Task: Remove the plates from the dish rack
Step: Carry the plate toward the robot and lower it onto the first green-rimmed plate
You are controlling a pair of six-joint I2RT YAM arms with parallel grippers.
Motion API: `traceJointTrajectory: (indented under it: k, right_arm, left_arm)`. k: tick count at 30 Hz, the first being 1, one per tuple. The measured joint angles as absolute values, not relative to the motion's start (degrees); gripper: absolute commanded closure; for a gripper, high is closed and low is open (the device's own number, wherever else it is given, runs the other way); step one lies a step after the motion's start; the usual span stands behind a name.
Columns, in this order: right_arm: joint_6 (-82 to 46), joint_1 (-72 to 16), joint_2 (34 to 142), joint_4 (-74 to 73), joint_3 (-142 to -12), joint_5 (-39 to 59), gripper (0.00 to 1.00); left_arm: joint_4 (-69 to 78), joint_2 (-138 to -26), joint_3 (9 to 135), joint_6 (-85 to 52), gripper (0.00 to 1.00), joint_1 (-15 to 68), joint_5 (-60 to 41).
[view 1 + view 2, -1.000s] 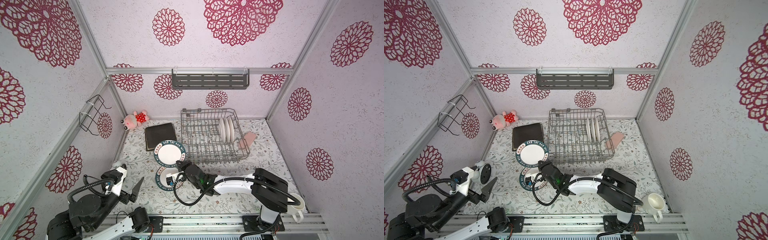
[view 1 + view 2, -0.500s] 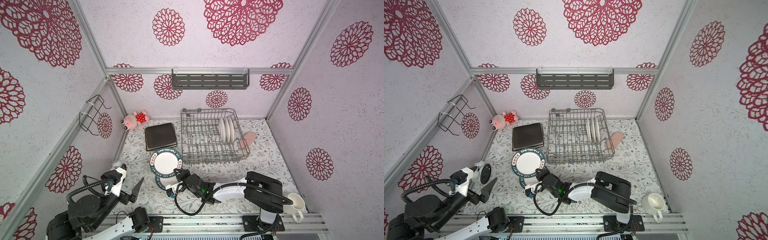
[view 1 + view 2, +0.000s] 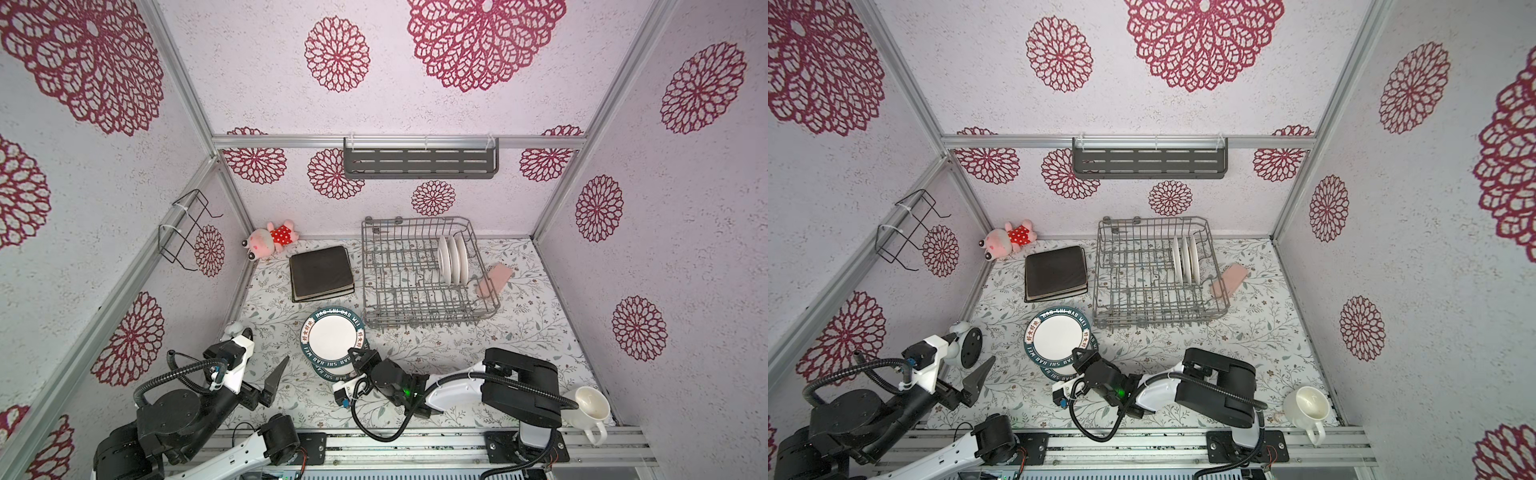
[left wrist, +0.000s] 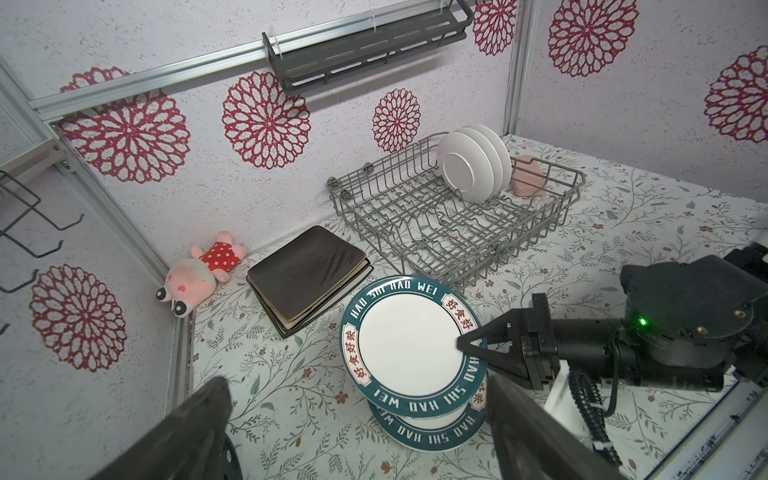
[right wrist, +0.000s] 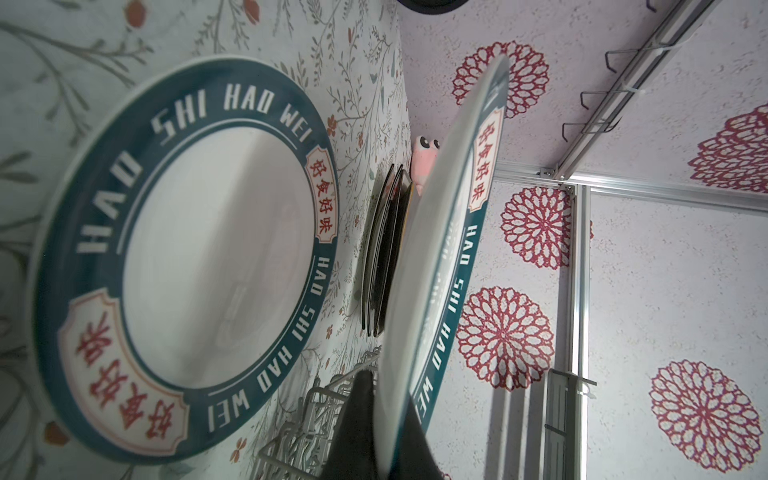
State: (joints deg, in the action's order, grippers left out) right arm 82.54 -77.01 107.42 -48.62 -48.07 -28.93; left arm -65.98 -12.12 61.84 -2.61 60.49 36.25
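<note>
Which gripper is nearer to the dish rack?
Right. The right gripper, shut on a plate, sits close in front of the dish rack; the left gripper, open, is farther away, beyond that plate.

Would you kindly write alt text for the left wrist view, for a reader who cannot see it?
The right gripper pinches the rim of a teal-rimmed round plate, holding it above a matching plate on the floral table. Behind, the grey wire dish rack holds three upright white plates, with dark square plates stacked beside it.
</note>
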Motion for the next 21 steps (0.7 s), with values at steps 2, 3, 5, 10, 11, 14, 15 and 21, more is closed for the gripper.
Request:
traceJointTrajectory:
  k: [2,3,5,10,11,14,15,21]
  right_arm:
    - [82.5,-77.5,108.0,-48.6,-48.1,-29.2,1.0]
    - [82.5,-77.6,108.2,-48.6,-48.1,-29.4,1.0]
    - [82.5,-77.8,108.3,-48.6,-48.1,-30.0,1.0]
    - [82.5,-78.2,108.3,-48.6,-48.0,-31.2,1.0]
    - [82.5,-78.2,108.3,-48.5,-48.0,-31.5,1.0]
    - [82.2,-78.5,108.3,-47.5,-48.0,-32.0,1.0]
    - [82.0,-78.7,108.3,-47.0,-48.0,-32.0,1.0]
    - [81.3,-80.0,108.3,-45.0,-47.6,-32.8,1.0]
  left_arm:
    - [-66.0,-11.9,61.8,-2.6,0.03,60.5,36.1]
    - [-66.0,-11.7,61.8,-2.6,0.03,60.5,36.0]
    - [-66.0,-11.5,61.8,-2.6,0.03,60.5,35.7]
    - [-66.3,-11.1,61.8,-2.6,0.03,60.5,35.3]
    - [-66.3,-11.1,61.8,-2.6,0.03,60.5,35.2]
    - [-66.5,-11.1,61.8,-2.6,0.03,60.5,35.2]
    - [-66.7,-11.1,61.8,-2.6,0.03,60.5,35.1]
    - [-66.8,-10.7,61.8,-2.6,0.03,60.5,35.0]
